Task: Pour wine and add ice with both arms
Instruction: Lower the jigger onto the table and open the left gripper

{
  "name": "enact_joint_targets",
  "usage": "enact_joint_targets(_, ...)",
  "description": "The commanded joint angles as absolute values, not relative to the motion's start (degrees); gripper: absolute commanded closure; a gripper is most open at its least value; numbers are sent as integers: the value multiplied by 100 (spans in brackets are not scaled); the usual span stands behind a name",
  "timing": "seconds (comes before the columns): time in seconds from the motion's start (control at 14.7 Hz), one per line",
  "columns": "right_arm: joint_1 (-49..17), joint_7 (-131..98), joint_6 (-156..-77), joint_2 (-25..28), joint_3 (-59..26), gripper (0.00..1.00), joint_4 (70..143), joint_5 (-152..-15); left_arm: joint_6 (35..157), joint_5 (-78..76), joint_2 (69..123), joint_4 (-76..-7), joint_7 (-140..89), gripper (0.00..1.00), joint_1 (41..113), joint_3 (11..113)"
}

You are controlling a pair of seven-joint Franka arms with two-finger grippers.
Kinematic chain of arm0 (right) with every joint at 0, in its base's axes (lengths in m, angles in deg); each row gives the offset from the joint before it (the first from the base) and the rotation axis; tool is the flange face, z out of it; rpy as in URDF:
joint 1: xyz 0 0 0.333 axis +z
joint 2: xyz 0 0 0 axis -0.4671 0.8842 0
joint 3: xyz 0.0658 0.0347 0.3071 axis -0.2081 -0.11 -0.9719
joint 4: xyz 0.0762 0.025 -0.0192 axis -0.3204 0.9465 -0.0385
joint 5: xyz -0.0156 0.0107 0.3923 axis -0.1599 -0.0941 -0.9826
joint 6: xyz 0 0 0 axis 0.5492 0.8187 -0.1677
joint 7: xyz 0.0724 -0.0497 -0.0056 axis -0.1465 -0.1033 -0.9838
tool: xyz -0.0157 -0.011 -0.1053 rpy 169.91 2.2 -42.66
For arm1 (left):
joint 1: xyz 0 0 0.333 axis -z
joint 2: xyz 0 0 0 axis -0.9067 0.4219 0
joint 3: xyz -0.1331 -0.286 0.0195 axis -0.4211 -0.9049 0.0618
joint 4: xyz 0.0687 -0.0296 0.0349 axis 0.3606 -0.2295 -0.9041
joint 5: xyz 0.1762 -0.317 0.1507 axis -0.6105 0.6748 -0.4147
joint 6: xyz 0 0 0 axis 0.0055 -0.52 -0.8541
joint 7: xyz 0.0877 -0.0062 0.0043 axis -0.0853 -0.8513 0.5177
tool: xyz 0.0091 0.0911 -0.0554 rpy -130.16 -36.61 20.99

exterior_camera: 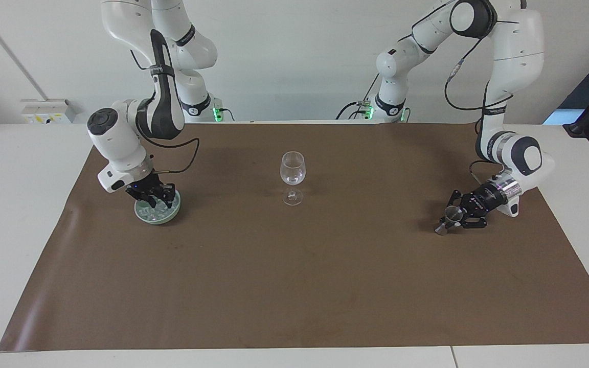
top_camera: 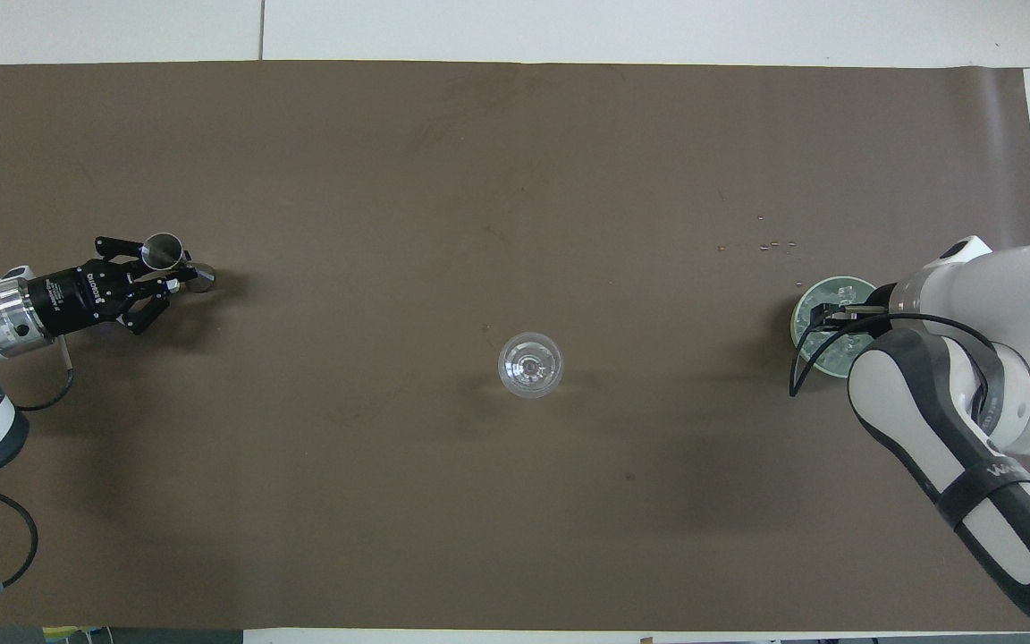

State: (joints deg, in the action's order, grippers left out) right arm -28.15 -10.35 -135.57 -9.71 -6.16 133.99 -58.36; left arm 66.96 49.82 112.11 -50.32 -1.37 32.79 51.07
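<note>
Brown mat point(exterior_camera: 294, 286) covers the table, both arms down low at its two ends. Right arm's gripper point(exterior_camera: 152, 197) is dipped into the green dish point(exterior_camera: 172, 213) at the right arm's end, fingers down among the ice point(exterior_camera: 147, 208); cannot tell whether they are parted or closed on a cube. Left arm's gripper point(exterior_camera: 452, 219) is down at the mat at the left arm's end, fingers pinched on the waist of a small metal jigger point(exterior_camera: 448, 220), which looks to rest on or just over the mat. Stemmed glass point(exterior_camera: 292, 176) stands upright mid-table, between the two and well apart from each. Progress, as a judgement: the glass shows no dark liquid and no cubes visible in it, so neither pour nor ice looks done; the ice pick seems in hand, and the jigger is either being set down or picked up, cannot tell which. Left to do: carry ice to the glass and drop it in. Jigger's long axis is tilted, open cup up and leaning toward the left arm's end, foot low on the mat. A few small specks point(top_camera: 774, 242) lie on the mat just farther from the robots than the dish.
</note>
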Motion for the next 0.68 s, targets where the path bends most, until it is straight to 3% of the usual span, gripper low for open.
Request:
enact_joint_targets(0.0,-2829,-1172,-13644,-1036,-625,50,13508,-5977,6611,5312,10949,-5454,-487,100,3139,5052)
enact_joint_targets(0.14,-2838,-1172,-13635,-1054,-625,53,13569,-5986,6646,5321,10949,-5454,-496,100,3139,5052)
enact_joint_targets(0.2,-2846,-1172,-13627,-1054,-625,55,13578,-5986,6638,5330,10940,-5454,-496,1,3130,5060)
enact_joint_targets(0.61,-2855,-1155,-13627,-1063,-625,71,13595,-5977,6917,4402,10607,-5349,-435,0,3024,5122)
